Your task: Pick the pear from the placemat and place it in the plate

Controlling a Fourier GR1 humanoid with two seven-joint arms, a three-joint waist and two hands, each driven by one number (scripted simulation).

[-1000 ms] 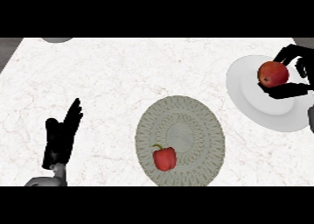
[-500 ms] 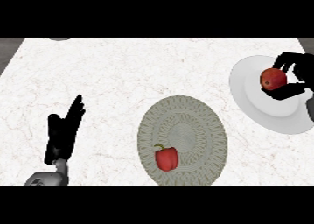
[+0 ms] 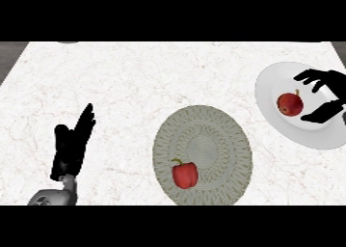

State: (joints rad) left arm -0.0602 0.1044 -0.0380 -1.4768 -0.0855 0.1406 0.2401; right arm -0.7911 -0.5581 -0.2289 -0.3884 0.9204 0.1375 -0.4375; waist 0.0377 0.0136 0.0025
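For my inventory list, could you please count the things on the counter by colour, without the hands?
Red: 2, the pear and the bell pepper
White: 1, the plate
Grey-green: 1, the placemat
Total: 4

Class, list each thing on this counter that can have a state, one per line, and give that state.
Pear: lying on the white plate, stem up, no fingers touching it.
White plate: holds the pear.
Placemat: flat on the counter, holds only the red bell pepper.
Red bell pepper: lying on the placemat.
Right hand: open around the pear.
Left hand: open, resting.
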